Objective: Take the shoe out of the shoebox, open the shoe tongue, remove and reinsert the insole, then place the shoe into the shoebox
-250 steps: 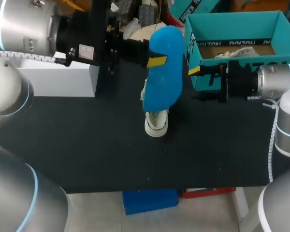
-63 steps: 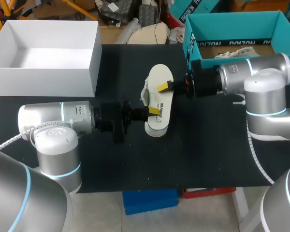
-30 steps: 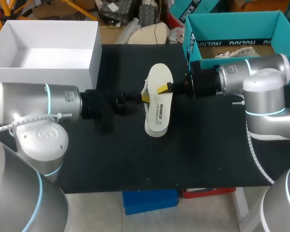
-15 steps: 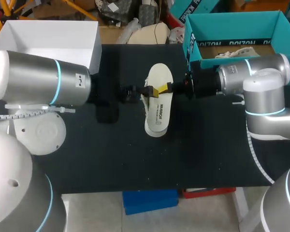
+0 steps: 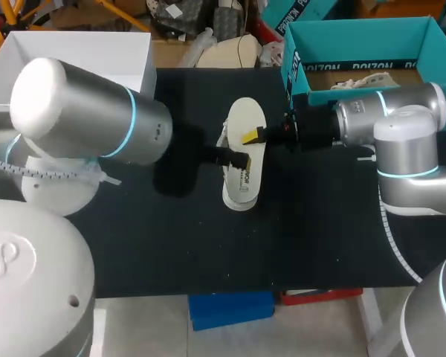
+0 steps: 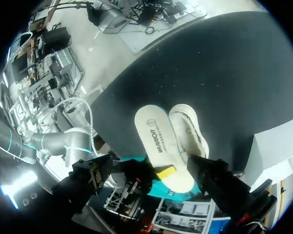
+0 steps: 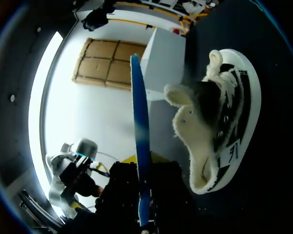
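Note:
In the head view the cream insole (image 5: pixel 247 117) hangs flat over the white shoe (image 5: pixel 236 202), hiding most of it. My right gripper (image 5: pixel 254 136) comes in from the right and is shut on the insole's edge. The right wrist view shows the insole (image 7: pixel 139 156) edge-on, blue underneath, in that gripper (image 7: pixel 139 195), with the fleece-lined shoe (image 7: pixel 219 126) beside it. My left gripper (image 5: pixel 236 159) is above the insole, open. In the left wrist view the printed insole (image 6: pixel 151 144) and the shoe (image 6: pixel 190 141) lie ahead of its spread fingers (image 6: pixel 219 183).
The teal shoebox (image 5: pixel 293 71) stands open at the back right, behind my right arm. A white open box (image 5: pixel 134 111) sits at the back left. My left arm's big links fill the view's left side above the black mat (image 5: pixel 208 245).
My left arm has lowered its gripper. Its gripper has moved toward the front, above the insole, and opened wide. The right gripper has moved left and shut on the insole.

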Controlling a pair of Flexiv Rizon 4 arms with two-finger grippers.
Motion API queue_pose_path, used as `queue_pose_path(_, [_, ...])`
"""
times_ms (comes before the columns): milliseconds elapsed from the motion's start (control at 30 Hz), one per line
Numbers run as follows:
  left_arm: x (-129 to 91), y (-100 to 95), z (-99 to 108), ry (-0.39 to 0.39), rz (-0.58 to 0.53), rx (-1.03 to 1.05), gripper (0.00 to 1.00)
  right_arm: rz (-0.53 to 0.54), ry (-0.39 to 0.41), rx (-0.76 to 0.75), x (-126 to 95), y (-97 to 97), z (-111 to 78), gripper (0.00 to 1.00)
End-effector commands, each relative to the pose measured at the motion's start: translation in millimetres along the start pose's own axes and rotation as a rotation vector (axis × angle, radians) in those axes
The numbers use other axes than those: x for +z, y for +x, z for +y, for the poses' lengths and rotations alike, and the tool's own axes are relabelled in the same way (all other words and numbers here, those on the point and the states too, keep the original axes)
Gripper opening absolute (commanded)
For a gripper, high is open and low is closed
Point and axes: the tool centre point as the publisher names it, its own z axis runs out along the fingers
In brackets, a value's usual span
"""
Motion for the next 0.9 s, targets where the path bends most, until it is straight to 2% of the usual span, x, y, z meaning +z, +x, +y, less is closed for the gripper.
queue_pose_path(33, [-8.6,-4.1,6.4,0.1,0.898,0.169,1.0,0.0,0.0,0.0,0.9,-0.9,0.3,0.0])
queue_pose_path(167, [-8.6,-4.1,6.4,0.1,0.898,0.169,1.0,0.0,0.0,0.0,0.9,-0.9,0.3,0.0])
queue_pose_path(200, [-7.5,-4.8,7.1,0.119,0.848,0.12,1.0,0.0,0.0,0.0,0.9,-0.9,0.3,0.0])
queue_pose_path(333, [5.4,-3.2,13.3,0.206,0.776,-0.1,1.0,0.0,0.0,0.0,0.9,-0.9,0.3,0.0])
queue_pose_path(533, [14.7,-4.1,13.7,0.28,0.771,-0.308,1.0,0.0,0.0,0.0,0.9,-0.9,0.3,0.0])
queue_pose_path(667, [14.8,-0.8,10.3,0.303,0.773,-0.414,1.0,0.0,0.0,0.0,0.9,-0.9,0.3,0.0])
queue_pose_path(900, [13.8,1.5,7.1,0.288,0.706,-0.495,1.0,0.0,0.0,0.0,0.9,-0.9,0.3,0.0])
